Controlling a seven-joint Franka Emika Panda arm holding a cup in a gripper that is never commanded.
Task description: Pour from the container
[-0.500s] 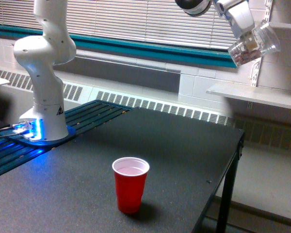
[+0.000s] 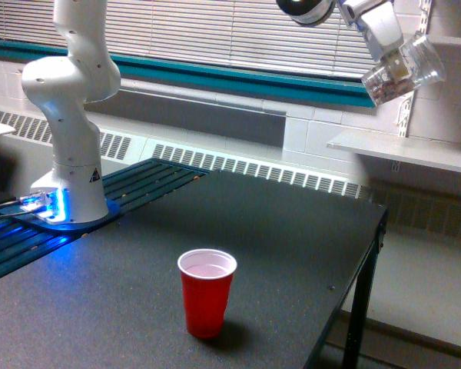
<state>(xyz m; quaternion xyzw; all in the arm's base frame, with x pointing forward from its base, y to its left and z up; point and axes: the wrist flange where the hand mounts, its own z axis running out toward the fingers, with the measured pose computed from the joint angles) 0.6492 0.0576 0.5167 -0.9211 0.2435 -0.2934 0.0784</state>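
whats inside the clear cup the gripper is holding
The clear cup, tilted in the gripper, shows small pinkish-white and brownish bits gathered at its lower end. The gripper covers part of its wall, so how far the bits reach there cannot be seen.

1. The gripper (image 2: 396, 65) grips the clear cup (image 2: 406, 73), tilted, high at the exterior view's right
2. Pinkish bits sit in its lower end
3. A red cup (image 2: 207, 293) stands upright on the dark table (image 2: 292, 246), well apart
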